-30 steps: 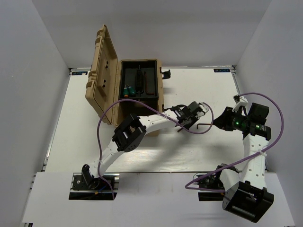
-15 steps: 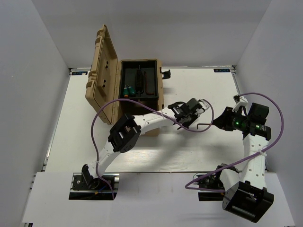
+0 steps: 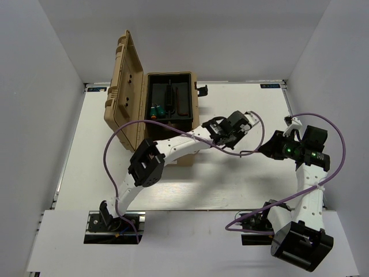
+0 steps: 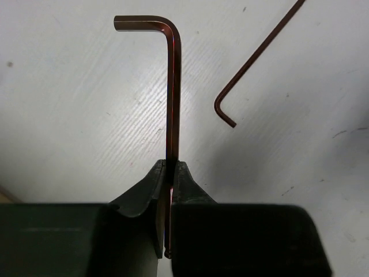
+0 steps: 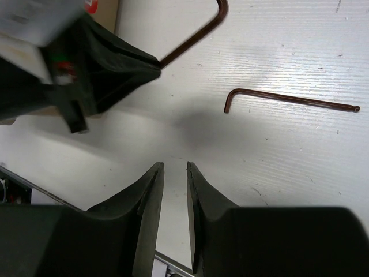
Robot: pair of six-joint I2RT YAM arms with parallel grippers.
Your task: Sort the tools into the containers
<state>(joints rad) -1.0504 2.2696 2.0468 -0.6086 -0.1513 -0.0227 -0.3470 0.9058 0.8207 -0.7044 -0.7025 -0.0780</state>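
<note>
We see the left gripper point(image 4: 169, 168) clamped on the long shank of the thicker hex key point(image 4: 173, 86), its short bend pointing away from the fingers and lifted above the white table point(image 3: 242, 184); the thinner hex key point(image 5: 288, 98) lies flat on that table, just beside the held one and apart from it (in the left wrist view its hook sits near the gripped shank); the right gripper point(image 5: 174, 168) hovers near it, jaws slightly parted with nothing between them; the tan case point(image 3: 124, 104) stands open at the back, two green-handled screwdrivers point(image 3: 155, 109) inside its dark tray.
</note>
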